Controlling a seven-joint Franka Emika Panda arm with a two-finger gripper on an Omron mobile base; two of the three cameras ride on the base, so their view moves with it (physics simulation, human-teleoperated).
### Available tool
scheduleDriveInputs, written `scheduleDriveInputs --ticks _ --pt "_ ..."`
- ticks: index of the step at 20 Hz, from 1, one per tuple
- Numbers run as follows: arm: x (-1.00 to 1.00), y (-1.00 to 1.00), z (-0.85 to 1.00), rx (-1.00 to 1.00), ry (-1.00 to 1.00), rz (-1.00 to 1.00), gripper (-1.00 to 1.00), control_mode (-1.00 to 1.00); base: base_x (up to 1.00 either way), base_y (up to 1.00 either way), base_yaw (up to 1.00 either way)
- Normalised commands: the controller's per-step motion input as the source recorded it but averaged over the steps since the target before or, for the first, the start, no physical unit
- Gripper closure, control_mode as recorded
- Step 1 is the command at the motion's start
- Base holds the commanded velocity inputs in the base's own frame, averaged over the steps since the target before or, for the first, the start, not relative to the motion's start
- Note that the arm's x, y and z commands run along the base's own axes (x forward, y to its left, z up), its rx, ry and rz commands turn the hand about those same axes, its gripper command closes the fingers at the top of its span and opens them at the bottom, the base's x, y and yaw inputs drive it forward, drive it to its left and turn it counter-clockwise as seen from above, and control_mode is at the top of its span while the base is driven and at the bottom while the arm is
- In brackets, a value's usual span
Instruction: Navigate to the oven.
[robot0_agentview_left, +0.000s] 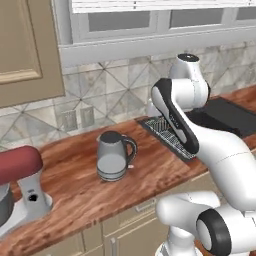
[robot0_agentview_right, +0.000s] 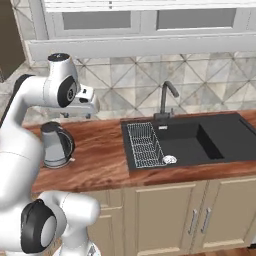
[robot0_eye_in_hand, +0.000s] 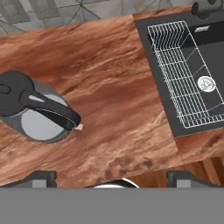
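The oven is out of view. My arm is folded above a wooden counter (robot0_agentview_right: 100, 160), and the gripper (robot0_eye_in_hand: 111, 180) hangs over it pointing down. Its two dark fingertips (robot0_eye_in_hand: 41, 177) stand wide apart, open, with nothing between them. The hand (robot0_agentview_right: 80, 104) hovers above and just right of a grey electric kettle (robot0_agentview_right: 55, 145), without touching it. In the hand view the kettle (robot0_eye_in_hand: 35, 109) lies at the left, its black handle toward the middle.
A black sink (robot0_agentview_right: 200, 137) with a wire rack (robot0_agentview_right: 145, 145) and dark faucet (robot0_agentview_right: 167, 97) sits right of the kettle (robot0_agentview_left: 112, 155). A red stand mixer (robot0_agentview_left: 20, 185) stands at the counter's left. Cream cabinets (robot0_agentview_right: 165, 215) run below, tiled wall and window behind.
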Motion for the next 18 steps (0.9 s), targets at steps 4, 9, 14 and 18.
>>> scheduleDriveInputs --ticks 4,9,14,18 --pt "0.00 0.00 0.00 0.00 0.00 0.00 -1.00 1.00 0.00 -0.29 -0.64" --pt "0.00 0.00 0.00 0.00 0.00 0.00 -1.00 1.00 0.05 -0.21 -0.69" --pt "0.00 0.00 0.00 0.00 0.00 0.00 -1.00 1.00 0.27 -0.13 -0.77" --pt "0.00 0.00 0.00 0.00 0.00 0.00 -1.00 1.00 0.36 -0.23 -0.77"
